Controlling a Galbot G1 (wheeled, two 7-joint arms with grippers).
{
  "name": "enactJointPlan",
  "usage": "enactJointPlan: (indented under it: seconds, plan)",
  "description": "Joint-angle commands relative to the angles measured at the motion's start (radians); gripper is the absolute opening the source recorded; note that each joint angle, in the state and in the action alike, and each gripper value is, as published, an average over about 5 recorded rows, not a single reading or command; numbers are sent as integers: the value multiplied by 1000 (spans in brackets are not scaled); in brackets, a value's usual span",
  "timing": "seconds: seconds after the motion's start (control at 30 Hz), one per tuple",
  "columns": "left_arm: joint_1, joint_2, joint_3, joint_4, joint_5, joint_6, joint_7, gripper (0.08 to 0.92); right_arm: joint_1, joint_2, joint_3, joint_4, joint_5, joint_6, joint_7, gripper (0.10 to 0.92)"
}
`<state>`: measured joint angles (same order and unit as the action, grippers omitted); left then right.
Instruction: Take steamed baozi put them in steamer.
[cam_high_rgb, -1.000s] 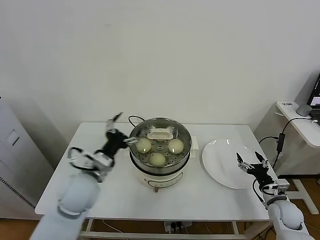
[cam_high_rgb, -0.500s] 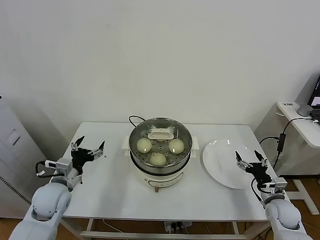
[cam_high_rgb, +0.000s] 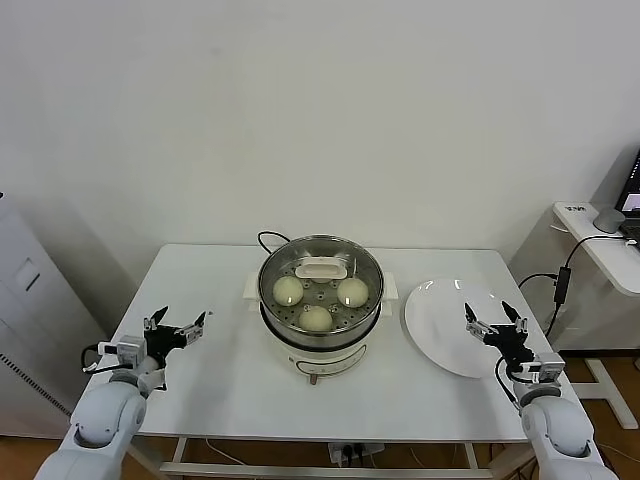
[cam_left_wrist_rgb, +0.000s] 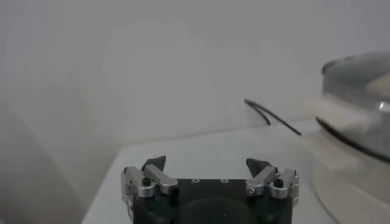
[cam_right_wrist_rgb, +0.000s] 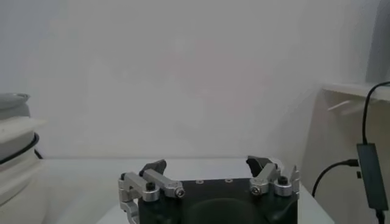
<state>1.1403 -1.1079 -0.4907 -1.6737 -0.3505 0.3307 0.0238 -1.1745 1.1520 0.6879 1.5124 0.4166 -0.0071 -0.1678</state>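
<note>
The steel steamer (cam_high_rgb: 320, 335) stands mid-table on its white cooker base, covered by a glass lid with a white handle (cam_high_rgb: 321, 268). Three cream-white baozi show through the lid: one on the left (cam_high_rgb: 288, 290), one on the right (cam_high_rgb: 351, 291), one in front (cam_high_rgb: 315, 318). A fourth is not visible. My left gripper (cam_high_rgb: 177, 325) is open and empty near the table's front left corner; it also shows in the left wrist view (cam_left_wrist_rgb: 207, 165). My right gripper (cam_high_rgb: 493, 320) is open and empty at the near right edge of the white plate; it also shows in the right wrist view (cam_right_wrist_rgb: 207, 165).
An empty flat white plate (cam_high_rgb: 445, 330) lies right of the steamer. A black cord (cam_high_rgb: 266, 238) runs behind the cooker. A side desk (cam_high_rgb: 600, 240) with a mouse and a hanging cable stands off the right. The steamer's edge shows in both wrist views (cam_left_wrist_rgb: 359, 91) (cam_right_wrist_rgb: 15, 146).
My left arm has drawn back from the steamer's left rim to the table's front left and sits lower. The right gripper shifted slightly toward the plate. The steamer and baozi are unchanged.
</note>
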Motion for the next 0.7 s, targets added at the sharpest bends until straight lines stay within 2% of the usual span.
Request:
enactJointPlan:
  seconds: [0.03, 0.7]
  plan:
    - [4, -21, 5, 60, -21, -6, -2, 823, 7, 3, -14, -5, -6, -11, 16, 823]
    - [-6, -25, 2, 37, -27, -1, -6, 823, 4, 17, -6, -6, -60, -35, 37, 823]
